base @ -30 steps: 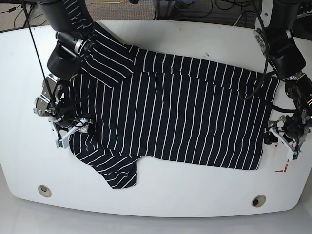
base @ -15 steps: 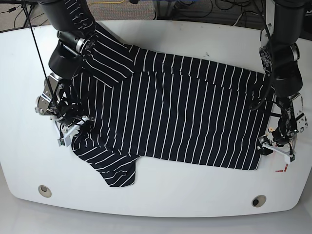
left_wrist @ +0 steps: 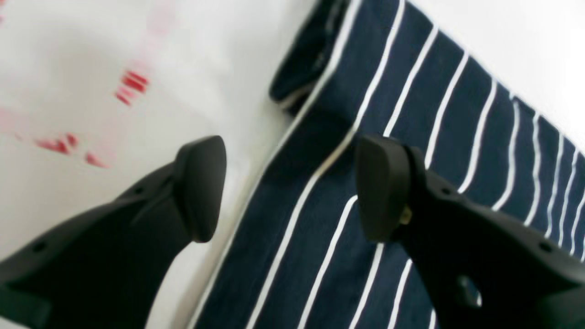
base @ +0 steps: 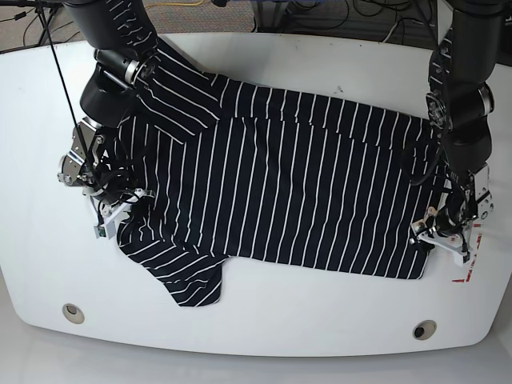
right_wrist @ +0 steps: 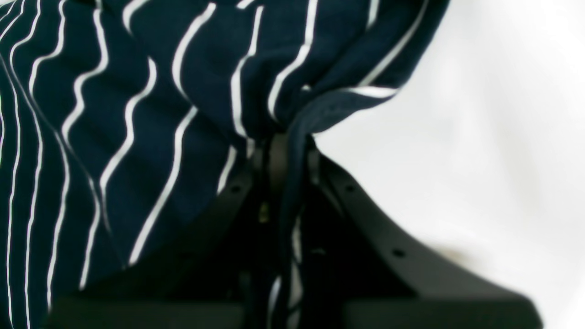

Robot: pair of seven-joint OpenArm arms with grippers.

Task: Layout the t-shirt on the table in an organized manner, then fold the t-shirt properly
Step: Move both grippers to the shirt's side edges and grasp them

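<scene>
"Where's the t-shirt [base: 288,184]?"
"Spread over the worktop [base: 264,320]; our right jaws [right_wrist: 292,160] pinch a fold at one side."
"And our left jaws [left_wrist: 292,192]?"
"Wide, straddling the opposite edge. We should grip near that lower corner."
"How will it handle?"
"Light and limp, probably; it may sag between us, so we lift evenly."

T-shirt [base: 280,184] on the table [base: 240,324], between the two grommet holes and the cables [base: 384,10].
</scene>
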